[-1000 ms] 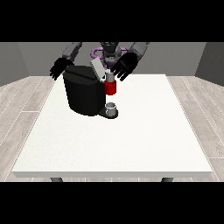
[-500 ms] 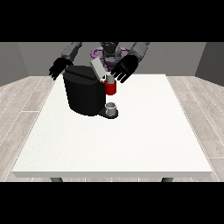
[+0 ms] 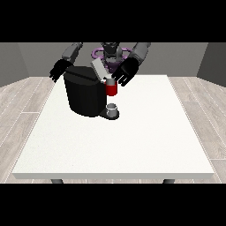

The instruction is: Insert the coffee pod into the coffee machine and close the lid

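A black coffee machine [image 3: 84, 93] stands on the white table [image 3: 119, 141] at the back left of centre. Its grey lid [image 3: 99, 69] is tilted up and open. A red part [image 3: 111, 88] shows at the machine's front, above a small grey cup [image 3: 112, 109] on the drip base. The hand at the view's right [image 3: 125, 73] hovers just right of the lid, with its fingers spread and the grey coffee pod at their tips, going into the red part. The hand at the view's left [image 3: 58, 69] hangs behind the machine's left side, fingers relaxed.
The robot's torso [image 3: 111, 54] stands behind the table's far edge. Wooden floor surrounds the table.
The hand at the view's right has shifted slightly down, towards the red part. The lid stays up and the other hand has barely moved.
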`<move>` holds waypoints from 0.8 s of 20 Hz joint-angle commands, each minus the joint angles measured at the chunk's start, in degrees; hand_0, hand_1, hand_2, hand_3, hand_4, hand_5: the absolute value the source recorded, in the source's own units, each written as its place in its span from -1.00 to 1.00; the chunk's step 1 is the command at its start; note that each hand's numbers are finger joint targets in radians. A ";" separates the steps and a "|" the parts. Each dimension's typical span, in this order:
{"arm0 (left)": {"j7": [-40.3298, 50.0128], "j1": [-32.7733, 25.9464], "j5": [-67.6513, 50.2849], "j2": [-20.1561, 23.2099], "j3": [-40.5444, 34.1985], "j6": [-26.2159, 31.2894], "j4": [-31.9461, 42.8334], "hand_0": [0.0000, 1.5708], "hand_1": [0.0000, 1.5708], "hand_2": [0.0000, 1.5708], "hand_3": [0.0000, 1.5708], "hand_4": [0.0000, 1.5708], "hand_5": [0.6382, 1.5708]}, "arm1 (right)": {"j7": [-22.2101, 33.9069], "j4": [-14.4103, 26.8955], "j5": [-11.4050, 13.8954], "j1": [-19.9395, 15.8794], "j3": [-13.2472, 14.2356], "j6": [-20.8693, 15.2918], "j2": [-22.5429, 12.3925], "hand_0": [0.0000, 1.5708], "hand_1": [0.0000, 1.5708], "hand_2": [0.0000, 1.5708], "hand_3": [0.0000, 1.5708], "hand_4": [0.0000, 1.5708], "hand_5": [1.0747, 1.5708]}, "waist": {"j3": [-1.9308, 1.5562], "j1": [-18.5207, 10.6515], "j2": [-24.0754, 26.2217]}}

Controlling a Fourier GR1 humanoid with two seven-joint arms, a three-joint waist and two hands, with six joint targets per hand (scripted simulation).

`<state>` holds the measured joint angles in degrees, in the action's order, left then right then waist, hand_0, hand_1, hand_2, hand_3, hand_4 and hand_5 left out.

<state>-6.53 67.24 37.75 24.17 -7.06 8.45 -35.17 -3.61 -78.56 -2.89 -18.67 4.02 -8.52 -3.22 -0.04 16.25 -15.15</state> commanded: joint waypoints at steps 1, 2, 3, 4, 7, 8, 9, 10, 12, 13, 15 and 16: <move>-2.46 -2.00 0.24 1.04 -0.62 -1.06 1.72 0.55 0.55 0.59 0.47 -0.41 1.00 | 1.91 -3.55 0.05 0.69 -1.13 0.84 -0.57 -1.00 -1.00 -1.00 -1.00 -0.49 1.00 | 0.06 1.84 -0.59; -1.39 -1.05 -0.30 -0.04 -0.43 0.63 1.11 0.52 0.52 0.58 0.45 -0.41 1.00 | 0.18 -0.83 0.99 1.57 -1.68 -0.58 1.22 -1.00 -1.00 -1.00 -1.00 -0.47 1.00 | 0.04 0.07 -0.33; 0.44 1.28 -0.13 -0.50 -0.45 0.67 1.01 0.54 0.54 0.58 0.43 -0.41 1.00 | 3.06 -0.99 0.56 -2.21 -0.20 -1.20 -0.19 -1.00 -1.00 -1.00 -1.00 -0.54 1.00 | 0.04 0.41 -0.58; -0.43 -0.47 1.04 -0.94 0.61 -0.55 0.98 0.53 0.53 0.56 0.39 -0.41 1.00 | 1.64 -1.04 0.79 -0.25 -0.55 -0.64 -0.23 -1.00 -1.00 -1.00 -1.00 -0.53 1.00 | 0.04 0.86 -0.68; -0.18 -1.02 1.60 -1.29 1.41 0.14 -0.20 0.47 0.47 0.50 0.30 -0.43 1.00 | -0.21 0.99 0.13 0.70 0.67 -0.35 -0.39 -1.00 -1.00 -1.00 -1.00 -0.57 1.00 | 0.02 -1.04 1.01; -2.19 -2.30 1.87 -1.24 1.29 -1.75 0.14 0.44 0.44 0.49 0.27 -0.42 1.00 | -1.04 -0.68 0.85 1.62 -1.25 -1.09 1.61 -1.00 -1.00 -1.00 -1.00 -0.49 1.00 | 0.04 -0.47 0.00; -0.95 -1.33 2.27 0.89 0.94 -0.62 0.79 0.42 0.42 0.47 0.26 -0.44 1.00 | -0.62 -1.35 1.83 3.19 -2.74 -1.09 2.06 -1.00 -1.00 -1.00 -1.00 -0.48 1.00 | 0.04 0.14 0.95; -0.31 1.39 1.72 0.30 0.70 0.49 0.58 0.41 0.41 0.46 0.25 -0.47 1.00 | 2.31 -0.95 0.53 -3.35 0.30 -2.23 0.38 -1.00 -1.00 -1.00 -1.00 -0.44 1.00 | 0.04 -0.53 -0.81; -1.45 -2.18 1.94 0.33 0.42 -0.78 2.07 0.34 0.34 0.41 0.19 -0.50 1.00 | 4.51 -4.08 0.77 0.17 -1.37 -0.13 -0.86 -1.00 -1.00 -1.00 -1.00 -0.45 1.00 | 0.06 1.19 1.21; 0.59 0.42 2.38 -1.61 1.17 -1.54 0.08 0.36 0.36 0.42 0.20 -0.52 1.00 | -1.97 0.98 2.11 0.15 -1.54 -2.92 2.64 -1.00 -1.00 -1.00 -1.00 -0.45 1.00 | 0.02 -0.96 -1.34; 1.22 0.99 2.56 -1.41 1.59 0.22 -0.58 0.35 0.35 0.43 0.22 -0.53 1.00 | -2.81 2.52 0.45 -0.02 0.21 -2.00 2.03 -1.00 -1.00 -1.00 -1.00 -0.41 1.00 | 0.01 -1.71 -0.12; -2.11 0.50 2.17 2.37 -0.13 -0.38 1.03 0.34 0.34 0.43 0.23 -0.54 1.00 | 1.71 -2.44 0.77 -0.18 -1.96 -1.28 1.72 -1.00 -1.00 -1.00 -1.00 -0.42 1.00 | 0.05 0.49 -0.53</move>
<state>-7.17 67.44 39.76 24.32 -6.44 7.78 -34.94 -3.14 -79.33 -1.97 -18.72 2.96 -10.11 -1.83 -0.09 16.06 -15.30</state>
